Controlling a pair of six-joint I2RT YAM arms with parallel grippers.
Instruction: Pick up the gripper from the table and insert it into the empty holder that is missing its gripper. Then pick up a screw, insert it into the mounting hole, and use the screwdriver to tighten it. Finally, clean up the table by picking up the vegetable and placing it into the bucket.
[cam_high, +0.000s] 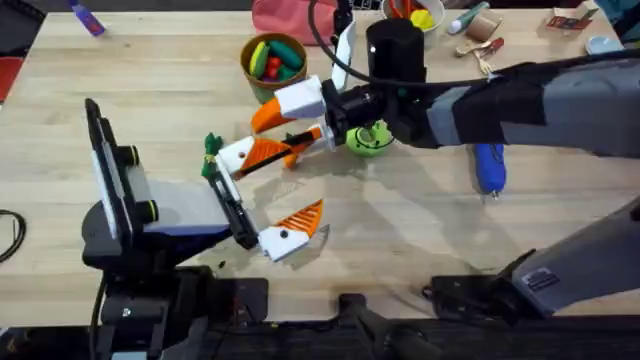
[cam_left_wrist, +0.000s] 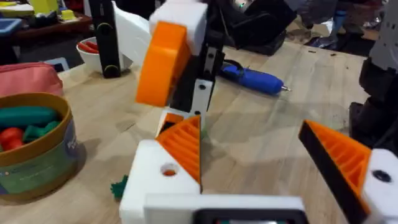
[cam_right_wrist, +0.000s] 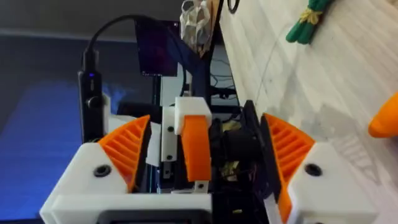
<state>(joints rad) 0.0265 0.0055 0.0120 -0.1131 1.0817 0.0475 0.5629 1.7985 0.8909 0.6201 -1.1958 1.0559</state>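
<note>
Your left gripper (cam_high: 268, 195) sits mid-frame in the overhead view, spread wide and grasping nothing; the orange ribbed plastic wedge (cam_left_wrist: 183, 146) is seated in the white blocky plastic finger mount (cam_left_wrist: 146, 180) of its upper finger; the small round mounting hole (cam_left_wrist: 168, 169) in that block's face shows orange behind it.

Your right gripper (cam_high: 290, 120) reaches in from the right to just above that finger; its pads are apart, and in its wrist view a white-and-orange finger stands between them, touching neither pad.

The slim blue pen-shaped screwdriver (cam_high: 490, 168) lies on the wooden table (cam_high: 150, 70), right of centre, well apart from both grippers; the tiny toy carrot (cam_high: 211, 146) shows its green top beside the left arm's finger; the round olive-green bucket (cam_high: 246, 55) stands upper centre with toy vegetables inside.
</note>
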